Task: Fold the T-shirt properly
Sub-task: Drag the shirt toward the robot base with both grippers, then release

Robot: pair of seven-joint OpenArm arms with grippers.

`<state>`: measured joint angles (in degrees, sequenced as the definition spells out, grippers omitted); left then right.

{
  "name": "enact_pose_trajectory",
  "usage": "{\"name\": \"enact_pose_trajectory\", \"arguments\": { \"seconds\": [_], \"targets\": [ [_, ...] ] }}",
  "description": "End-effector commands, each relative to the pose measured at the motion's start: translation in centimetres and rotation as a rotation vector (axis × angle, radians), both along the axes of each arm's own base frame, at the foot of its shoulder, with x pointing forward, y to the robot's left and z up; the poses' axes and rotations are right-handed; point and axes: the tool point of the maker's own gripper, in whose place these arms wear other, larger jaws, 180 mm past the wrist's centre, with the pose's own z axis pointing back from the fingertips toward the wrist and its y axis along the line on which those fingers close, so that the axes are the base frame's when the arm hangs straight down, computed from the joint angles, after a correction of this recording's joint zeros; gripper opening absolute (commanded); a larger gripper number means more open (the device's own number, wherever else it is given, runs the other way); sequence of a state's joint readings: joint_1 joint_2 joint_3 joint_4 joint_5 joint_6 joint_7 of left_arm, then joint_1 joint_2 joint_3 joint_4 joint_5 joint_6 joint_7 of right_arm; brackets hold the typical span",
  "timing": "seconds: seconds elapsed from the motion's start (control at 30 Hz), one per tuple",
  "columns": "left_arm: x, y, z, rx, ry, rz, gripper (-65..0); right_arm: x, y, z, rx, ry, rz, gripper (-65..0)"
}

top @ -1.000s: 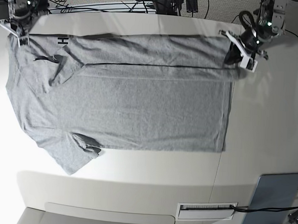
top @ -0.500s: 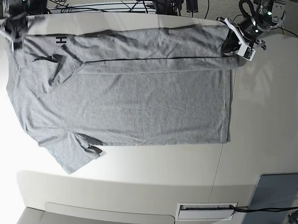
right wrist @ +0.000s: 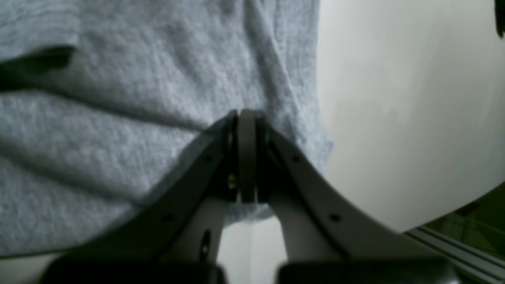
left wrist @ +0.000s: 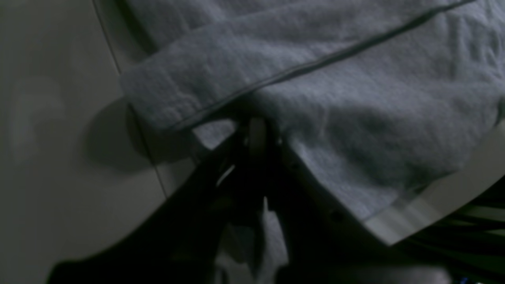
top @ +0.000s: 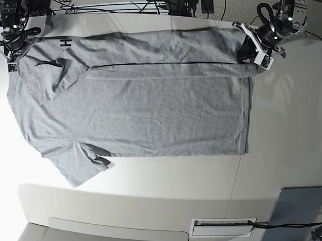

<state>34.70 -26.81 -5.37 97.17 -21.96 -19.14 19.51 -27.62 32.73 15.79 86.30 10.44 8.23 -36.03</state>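
Note:
The heather-grey T-shirt (top: 135, 105) lies spread on the white table (top: 279, 132), its far long edge folded over, black letters (top: 65, 42) showing at the far left. My left gripper (top: 249, 53) is shut on the shirt's hem corner at the far right and lifts it; in the left wrist view the jaws pinch cloth (left wrist: 347, 130) at the gripper (left wrist: 256, 130). My right gripper (top: 13, 50) is shut on the shirt's shoulder edge at the far left; the right wrist view shows the gripper (right wrist: 246, 118) closed on the fabric (right wrist: 118, 118).
A grey-blue flat panel (top: 295, 214) lies at the near right corner. A white slotted plate (top: 223, 227) sits in the table's near edge. Cables (top: 129, 5) run behind the far edge.
My left gripper has drawn the right end of the far folded edge back toward the table's far side; the fold band has kept its width and the shirt shifted slightly.

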Motion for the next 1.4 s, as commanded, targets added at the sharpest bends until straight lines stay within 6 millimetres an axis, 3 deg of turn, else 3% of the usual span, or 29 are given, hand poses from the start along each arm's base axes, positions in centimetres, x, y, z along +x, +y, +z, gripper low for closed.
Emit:
{"name": "enact_pose_trajectory", "arguments": {
  "seconds": [0.0,0.33,0.5,0.67,0.9,1.1,1.37],
  "targets": [
    [-4.2,2.4,-3.5,0.172,0.212,-0.03,-65.0,-0.7,-1.0,0.4,-0.028,0.034,-0.008,-65.0],
    [-6.5,4.1,-4.4,0.313,0.255,-0.098,-65.0,-7.3,-0.9,-1.4,-0.044,0.174,0.019,-65.0],
    [-6.7,5.9,-4.5,0.393,0.265,-0.05,-65.0,-8.6,1.0,-0.6,-0.037,0.187,0.085,-65.0],
    [-7.4,7.1,-4.3,0.419,0.283,-0.07,-65.0,-8.3,2.4,0.6,-0.062,0.149,0.108,-65.0],
    [-8.5,8.7,-4.1,0.459,0.304,-0.076,-65.0,-7.8,2.1,1.1,-0.104,0.114,0.107,-65.0],
    [-6.3,8.0,-2.8,0.434,0.203,-0.068,-65.0,-6.2,1.6,2.8,-0.17,0.035,0.103,-65.0],
    [-2.0,4.8,1.6,0.394,0.031,-0.105,-65.0,-2.0,1.3,6.3,-0.309,-0.079,0.136,-65.0]
  ]
}}
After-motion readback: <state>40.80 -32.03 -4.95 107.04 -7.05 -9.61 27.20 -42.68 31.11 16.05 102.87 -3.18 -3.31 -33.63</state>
